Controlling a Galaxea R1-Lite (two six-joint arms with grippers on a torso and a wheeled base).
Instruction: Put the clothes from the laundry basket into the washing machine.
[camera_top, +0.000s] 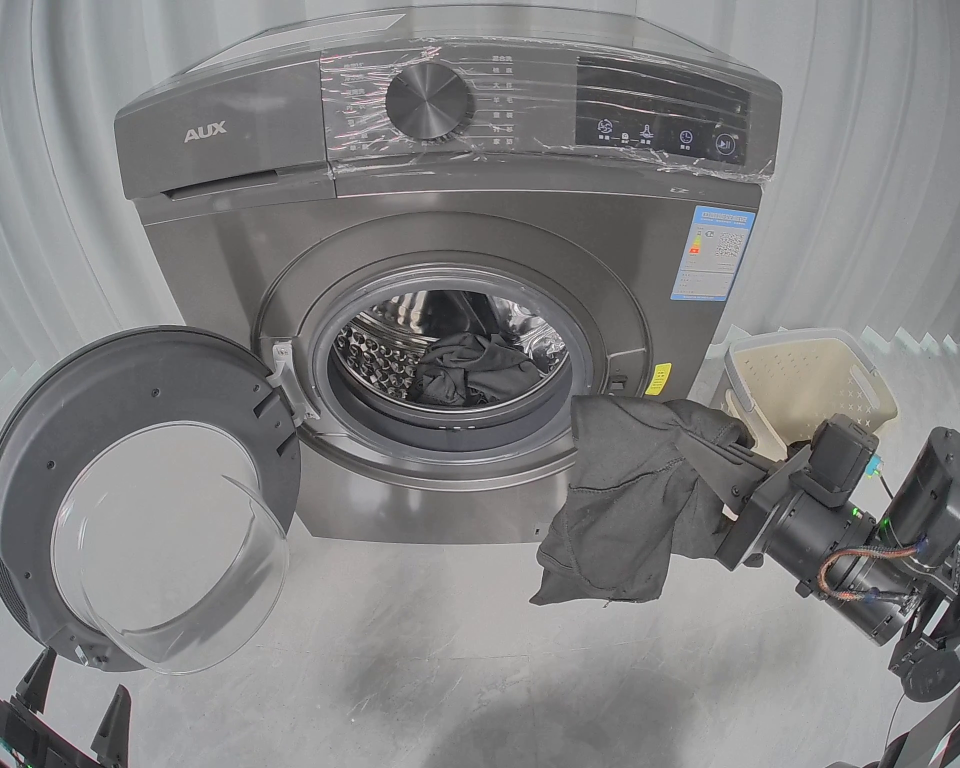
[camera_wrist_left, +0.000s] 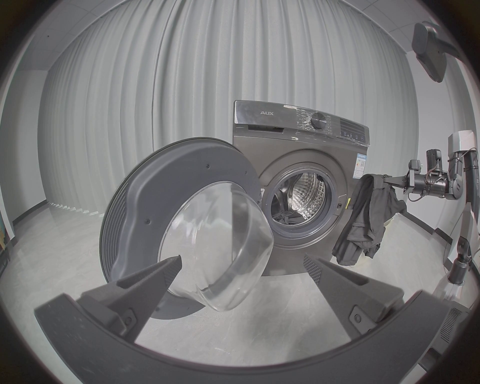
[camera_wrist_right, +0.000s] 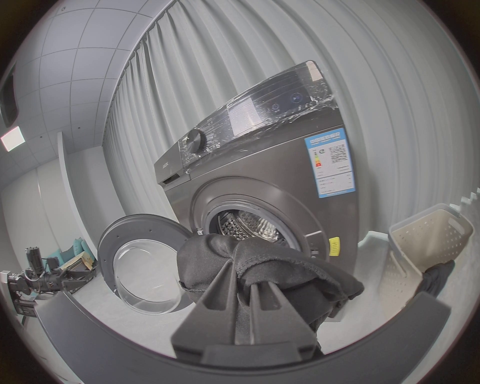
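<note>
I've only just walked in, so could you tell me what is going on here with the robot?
The right gripper is shut on a dark garment, holding it in the air just right of the opening of the washing machine. The door is swung open, and a second garment lies in the drum. The laundry basket stands beside the machine. The left gripper is open, low, holding nothing.

Pale pleated curtain (camera_top: 60, 200) behind; grey polished floor (camera_top: 400, 650) (faint reflections); tiled ceiling (camera_wrist_right: 75, 50), lit panel (camera_wrist_right: 12, 138).
</note>
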